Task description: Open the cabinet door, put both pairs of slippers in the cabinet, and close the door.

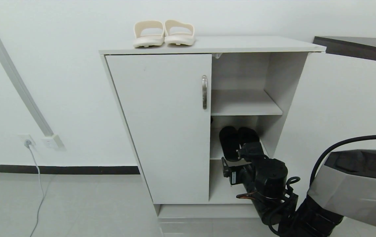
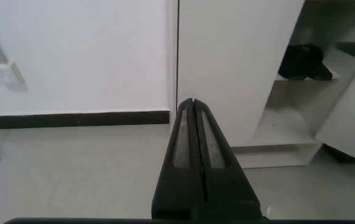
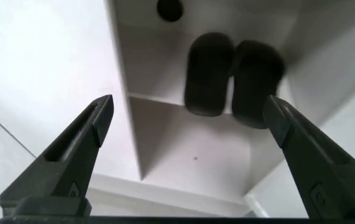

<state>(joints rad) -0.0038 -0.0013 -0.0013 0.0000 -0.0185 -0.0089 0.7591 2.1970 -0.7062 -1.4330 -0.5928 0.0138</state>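
Note:
A white cabinet [image 1: 207, 44] stands against the wall with its left door [image 1: 161, 125] shut and its right door [image 1: 339, 108] swung wide open. A cream pair of slippers [image 1: 163, 33] rests on the cabinet top. A black pair of slippers [image 1: 239, 140] lies on the middle shelf inside the open half and also appears as the black pair [image 3: 233, 74] in the right wrist view. My right gripper [image 3: 188, 104] is open just in front of that shelf, its fingers apart from the slippers. My left gripper [image 2: 193, 106] is shut on nothing, low over the floor to the cabinet's left.
The upper shelf [image 1: 244, 103] and bottom compartment [image 1: 224, 191] hold nothing. A metal handle [image 1: 204, 92] sits on the shut door. A wall socket with a cable [image 1: 26, 142] is at the left. Grey furniture [image 1: 356, 46] stands behind the open door. Bare floor lies to the left.

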